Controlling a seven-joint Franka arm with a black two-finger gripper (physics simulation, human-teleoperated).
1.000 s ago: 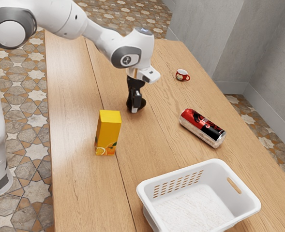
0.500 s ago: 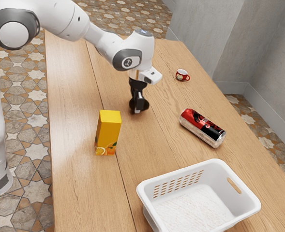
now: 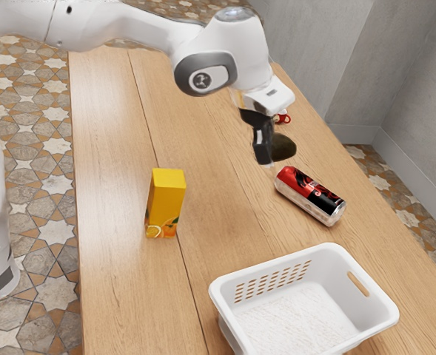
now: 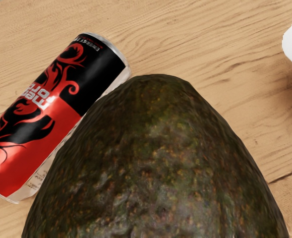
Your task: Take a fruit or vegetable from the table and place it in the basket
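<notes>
The hand (image 3: pixel 270 151) is gripping the avocado (image 3: pixel 283 146) and holding it over the desk (image 3: pixel 114 222) near the can (image 3: pixel 310 194), so the picking up is looking done, while carrying it to the basket (image 3: pixel 329 270) and releasing it inside are remaining.

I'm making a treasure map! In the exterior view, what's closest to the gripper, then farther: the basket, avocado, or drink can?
1. Avocado: held in the gripper.
2. Drink can: lying on the table, toward the exterior view's right.
3. Basket: beyond the can, near the exterior view's bottom.
</notes>
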